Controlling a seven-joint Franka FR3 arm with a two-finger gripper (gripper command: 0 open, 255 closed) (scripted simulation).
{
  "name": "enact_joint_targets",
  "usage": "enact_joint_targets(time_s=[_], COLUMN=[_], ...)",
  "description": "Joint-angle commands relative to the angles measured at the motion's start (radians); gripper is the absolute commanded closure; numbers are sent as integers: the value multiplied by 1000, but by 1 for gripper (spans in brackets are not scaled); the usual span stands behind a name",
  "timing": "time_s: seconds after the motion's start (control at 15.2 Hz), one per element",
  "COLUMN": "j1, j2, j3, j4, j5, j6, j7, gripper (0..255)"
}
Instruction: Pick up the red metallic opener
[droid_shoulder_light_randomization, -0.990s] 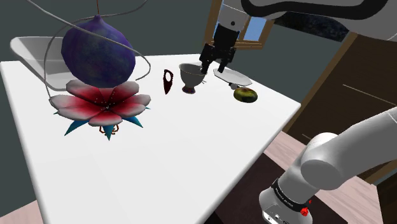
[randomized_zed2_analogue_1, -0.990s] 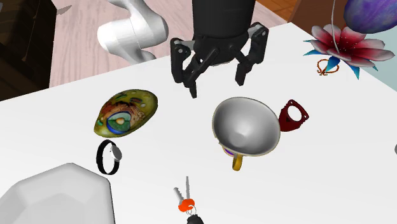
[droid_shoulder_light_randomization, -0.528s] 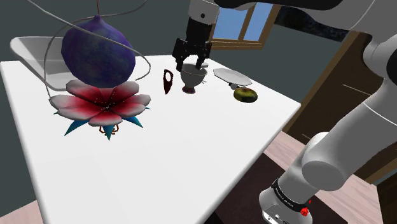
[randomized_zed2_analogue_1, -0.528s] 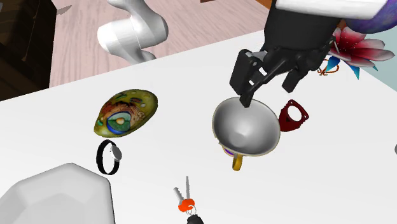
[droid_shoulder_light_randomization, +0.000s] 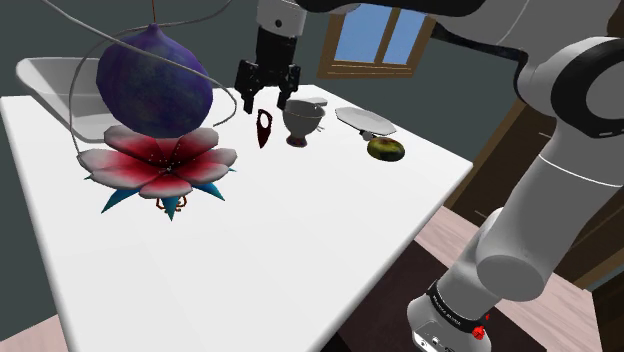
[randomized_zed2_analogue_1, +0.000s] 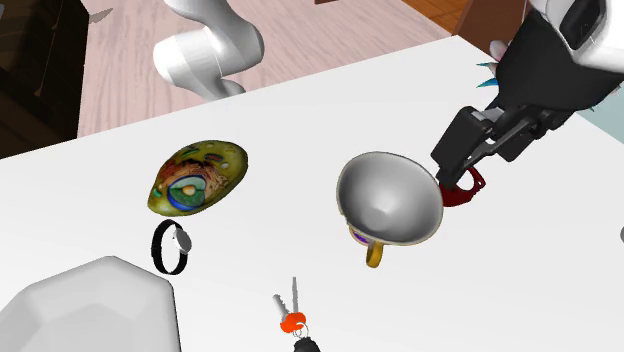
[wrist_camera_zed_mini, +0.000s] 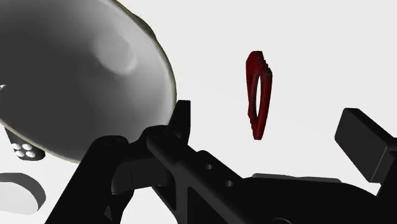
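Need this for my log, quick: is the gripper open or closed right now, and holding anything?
Gripper: open, holding nothing; the dark red opener lies below it, untouched.

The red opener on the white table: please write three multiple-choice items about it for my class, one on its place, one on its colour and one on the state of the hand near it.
1. Where is the opener?
A on the table, beside the cup
B inside the cup
C gripped in the hand

2. What colour is the opener?
A blue
B dark red
C yellow

3. The hand is:
A shut on the cup
B shut on the opener
C open above the opener

Answers:
1 A, it lies on the white surface, apart from the cup.
2 B, every view shows it dark red.
3 C, in the wrist view the fingers stand apart and touch nothing.
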Motion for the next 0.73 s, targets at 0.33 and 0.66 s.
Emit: enact_joint_targets(time_s=[0.33, 0.66], j1=[-2, -2], j2=[-1, -1], j3=[-1, -1], j4=[-79, -76], j5=[0, 0], j6=[71, 70], j7=[2, 1], gripper=[0, 255])
